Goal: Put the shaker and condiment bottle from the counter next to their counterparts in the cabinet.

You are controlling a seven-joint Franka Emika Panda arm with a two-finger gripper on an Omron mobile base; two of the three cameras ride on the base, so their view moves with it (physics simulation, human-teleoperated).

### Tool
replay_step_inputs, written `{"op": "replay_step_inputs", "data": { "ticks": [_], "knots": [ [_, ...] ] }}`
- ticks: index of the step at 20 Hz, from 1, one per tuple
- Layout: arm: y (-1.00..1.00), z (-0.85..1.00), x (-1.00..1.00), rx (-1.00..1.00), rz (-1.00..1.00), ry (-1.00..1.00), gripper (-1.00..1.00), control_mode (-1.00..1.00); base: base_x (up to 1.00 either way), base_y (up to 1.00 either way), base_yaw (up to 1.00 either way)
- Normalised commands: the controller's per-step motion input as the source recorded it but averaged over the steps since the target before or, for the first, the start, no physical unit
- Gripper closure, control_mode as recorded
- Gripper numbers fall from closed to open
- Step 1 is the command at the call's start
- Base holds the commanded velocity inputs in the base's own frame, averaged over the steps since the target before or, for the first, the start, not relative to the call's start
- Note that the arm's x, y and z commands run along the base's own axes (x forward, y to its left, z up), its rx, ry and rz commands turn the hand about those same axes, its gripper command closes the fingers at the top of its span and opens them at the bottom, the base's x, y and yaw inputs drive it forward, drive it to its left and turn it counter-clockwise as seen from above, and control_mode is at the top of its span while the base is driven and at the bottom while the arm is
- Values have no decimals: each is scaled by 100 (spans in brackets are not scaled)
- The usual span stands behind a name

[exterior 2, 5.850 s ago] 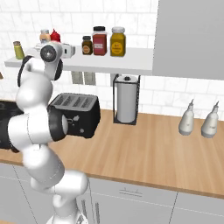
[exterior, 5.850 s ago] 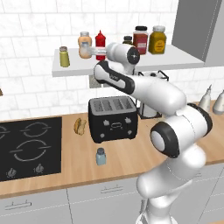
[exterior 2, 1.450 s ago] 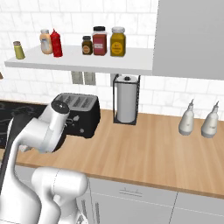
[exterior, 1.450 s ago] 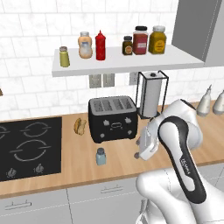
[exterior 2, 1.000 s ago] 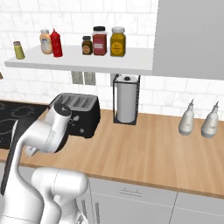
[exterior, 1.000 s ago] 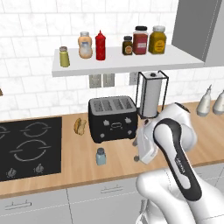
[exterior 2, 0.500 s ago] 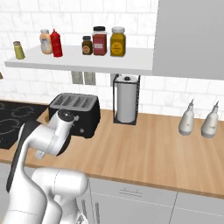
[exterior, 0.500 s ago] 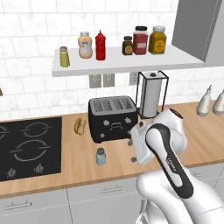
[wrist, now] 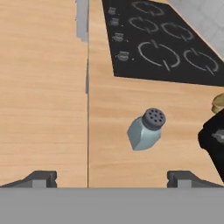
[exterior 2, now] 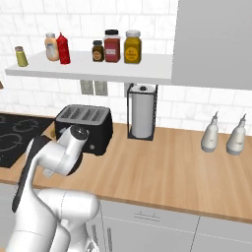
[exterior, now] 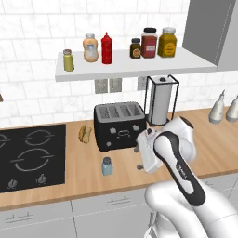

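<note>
The shaker (exterior: 107, 166) stands upright on the worktop (exterior: 83, 174), in front of the black toaster (exterior: 120, 125) and just right of the hob (exterior: 31, 155). The fingers (wrist: 43, 178) are spread wide with nothing between them, hovering near the shaker, apart from it. Up on the shelf (exterior: 139, 65), the red bottle (exterior: 107, 48) stands beside the peach bottle (exterior: 90, 47), with the green shaker (exterior: 68, 60) further left.

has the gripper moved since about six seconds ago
Yes. In the left base view the gripper was up by the shelf, above the toaster; now it is low over the counter, open, right of the shaker.
</note>
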Motion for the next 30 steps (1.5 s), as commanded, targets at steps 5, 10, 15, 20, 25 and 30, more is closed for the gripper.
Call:
{"op": "replay_step_inputs", "data": {
  "ticks": [5, 10, 15, 20, 25, 30],
  "knots": [
    [4, -17, 1, 9, 2, 0, -100, -100, 0, 0, 0],
    [12, -49, 0, 2, 1, -12, -100, -100, 0, 0, 0],
    [17, -58, 0, 14, -8, -18, -100, -100, 0, 0, 0],
    [16, -66, -5, 8, -7, -5, -100, -100, 0, 0, 0],
    [8, -39, 0, 0, 0, 6, -100, -100, 0, 0, 0],
    [26, -68, 0, 1, 0, 4, -100, -100, 0, 0, 0]
  ]
}}
